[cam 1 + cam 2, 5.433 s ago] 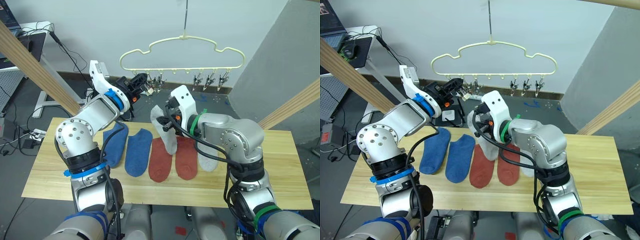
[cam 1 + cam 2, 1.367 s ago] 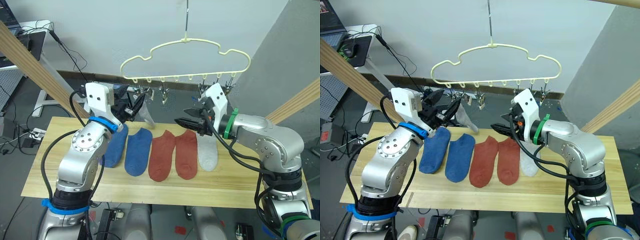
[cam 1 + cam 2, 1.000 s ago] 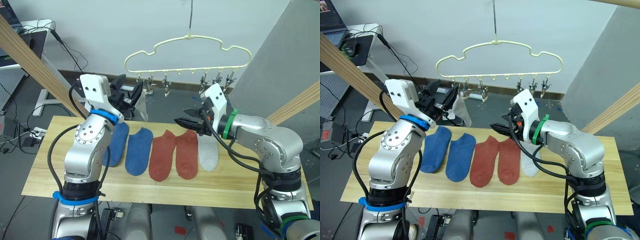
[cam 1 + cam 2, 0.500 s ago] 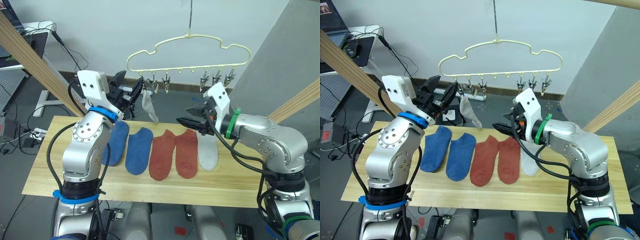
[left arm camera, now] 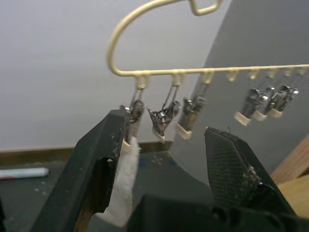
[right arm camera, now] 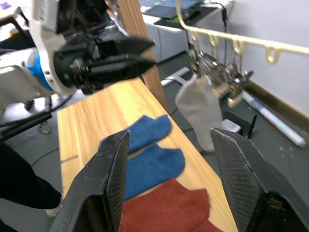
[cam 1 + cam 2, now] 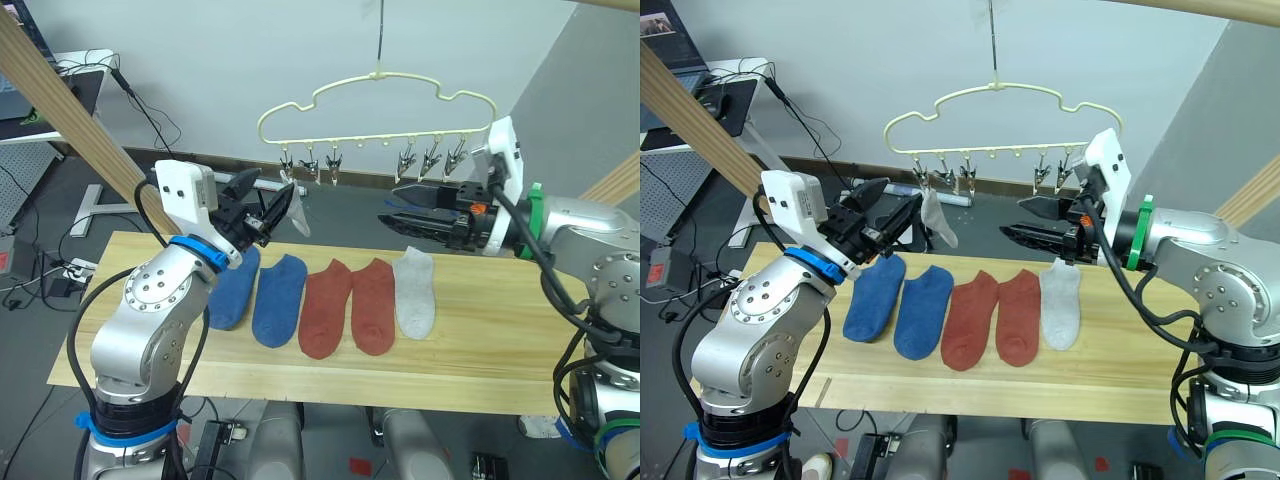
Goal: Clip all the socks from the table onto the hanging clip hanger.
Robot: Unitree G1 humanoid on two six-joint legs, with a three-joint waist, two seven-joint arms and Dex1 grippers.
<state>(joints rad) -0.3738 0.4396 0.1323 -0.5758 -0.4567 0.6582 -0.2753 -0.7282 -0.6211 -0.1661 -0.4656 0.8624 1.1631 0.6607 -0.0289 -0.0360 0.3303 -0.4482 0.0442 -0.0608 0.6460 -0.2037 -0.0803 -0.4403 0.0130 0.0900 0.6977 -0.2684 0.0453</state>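
**One grey sock on the hanger, five socks on the table**

One light grey sock (image 7: 938, 217) hanging from the leftmost clip (image 5: 135, 112) of the pale-yellow clip hanger (image 7: 1000, 112), above the far edge of the table (image 7: 1160, 370). Hanging free, toe pointing down and a little to the right. Five more metal clips in the same row under the hanger, two near the left end, three near the right end.

Five socks lying flat in a row on the light wood table, toes toward the near edge: two blue socks (image 7: 923, 310) on the left, touching side by side; two rust-red socks (image 7: 968, 318) in the middle, also touching; second light grey sock (image 7: 1060, 306) at the right end, just beside the red pair.

Left gripper (image 7: 885, 218) raised above the table's far left part, just beside the hanging grey sock, fingers spread apart, holding nothing. From the left wrist view, one black finger (image 5: 99, 159) very close to the sock and its clip; cannot tell if touching.

Right gripper (image 7: 400, 216) held above the far edge of the table, over the grey sock on the table, pointing left toward the hanger. Fingers parted, nothing between them.
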